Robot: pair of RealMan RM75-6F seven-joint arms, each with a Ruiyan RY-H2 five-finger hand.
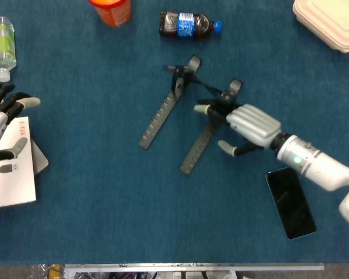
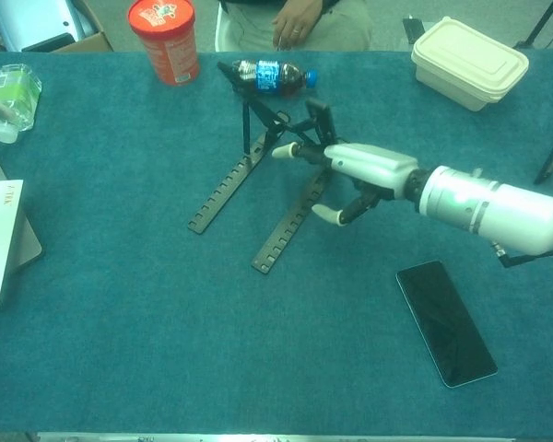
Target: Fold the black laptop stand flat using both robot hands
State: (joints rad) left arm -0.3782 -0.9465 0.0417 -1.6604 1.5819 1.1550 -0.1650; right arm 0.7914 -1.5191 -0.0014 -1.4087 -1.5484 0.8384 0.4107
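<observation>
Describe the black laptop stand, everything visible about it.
The black laptop stand looks like thin black metal or plastic: two notched rails lying on the blue table, linked by crossed struts, with support arms raised near the cola bottle. It is still unfolded. The right hand reaches over its right rail, fingers at the struts.

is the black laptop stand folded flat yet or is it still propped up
Still propped up. In the chest view the laptop stand has its upper struts raised off the table above the two notched rails, with the right hand at its right side.
</observation>
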